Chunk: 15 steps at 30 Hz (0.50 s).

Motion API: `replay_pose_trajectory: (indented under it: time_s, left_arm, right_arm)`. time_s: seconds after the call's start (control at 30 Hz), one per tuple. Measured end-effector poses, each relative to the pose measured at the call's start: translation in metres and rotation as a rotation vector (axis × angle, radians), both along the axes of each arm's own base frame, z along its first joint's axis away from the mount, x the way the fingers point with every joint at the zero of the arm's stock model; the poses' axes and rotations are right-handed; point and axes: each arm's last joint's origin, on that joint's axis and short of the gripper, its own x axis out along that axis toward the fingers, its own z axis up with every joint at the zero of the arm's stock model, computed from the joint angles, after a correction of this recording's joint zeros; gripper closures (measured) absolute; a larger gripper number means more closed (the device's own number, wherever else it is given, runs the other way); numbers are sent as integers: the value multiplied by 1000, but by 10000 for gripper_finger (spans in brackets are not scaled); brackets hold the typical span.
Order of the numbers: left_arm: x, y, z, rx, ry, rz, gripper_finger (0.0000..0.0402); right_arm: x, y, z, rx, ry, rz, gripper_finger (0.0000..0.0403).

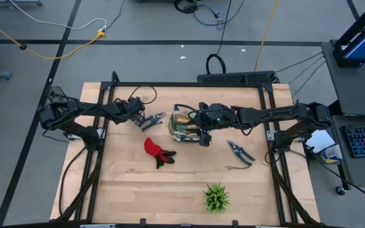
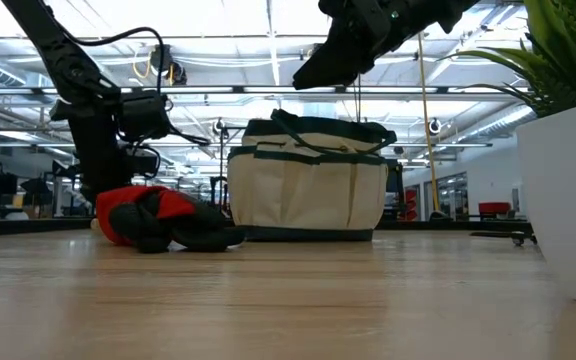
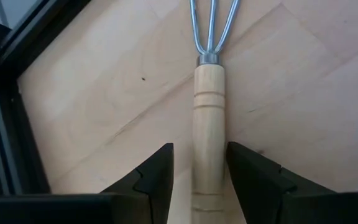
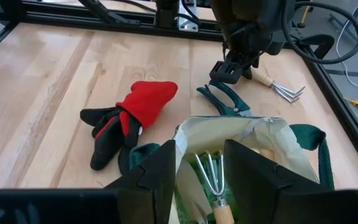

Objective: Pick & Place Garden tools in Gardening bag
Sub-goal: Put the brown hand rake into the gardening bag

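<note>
Wooden rake handle point(image 3: 208, 134) between parted left claw point(image 3: 199, 180) fingers; right claw point(image 4: 199, 180) released above bag point(image 4: 272, 140).

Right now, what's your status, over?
Left gripper open astride rake handle. Right gripper open over gardening bag, second rake inside. Path to bag looks clear.

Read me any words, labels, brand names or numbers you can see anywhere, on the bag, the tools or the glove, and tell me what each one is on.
No legible text in any view.
gardening bag: plain cream fabric with green trim, no print visible.
red-and-black glove: no label visible.
rake: bare wooden handle, only turned grooves.
pruning shears: too small to tell.
Signs in the room behind the table: too blurred to read.
</note>
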Motion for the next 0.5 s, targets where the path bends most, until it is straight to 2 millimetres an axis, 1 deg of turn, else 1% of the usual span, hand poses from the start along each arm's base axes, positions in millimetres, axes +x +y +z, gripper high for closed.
replay_pose_trajectory:
  time_s: [0.07, 0.13, 0.3, 0.5]
  left_arm:
    - [0, 1, 0, -3, -2, 2, 250]
    - [-1, 1, 0, -10, -8, 2, 267]
    - [-1, 2, 0, -31, -23, 1, 331]
    - [0, 1, 0, -30, -21, -7, 336]
  right_arm:
    - [0, 0, 0, 0, 0, 0, 273]
    - [0, 0, 0, 0, 0, 0, 273]
    - [0, 0, 0, 0, 0, 0, 273]
    - [0, 0, 0, 1, 1, 0, 273]
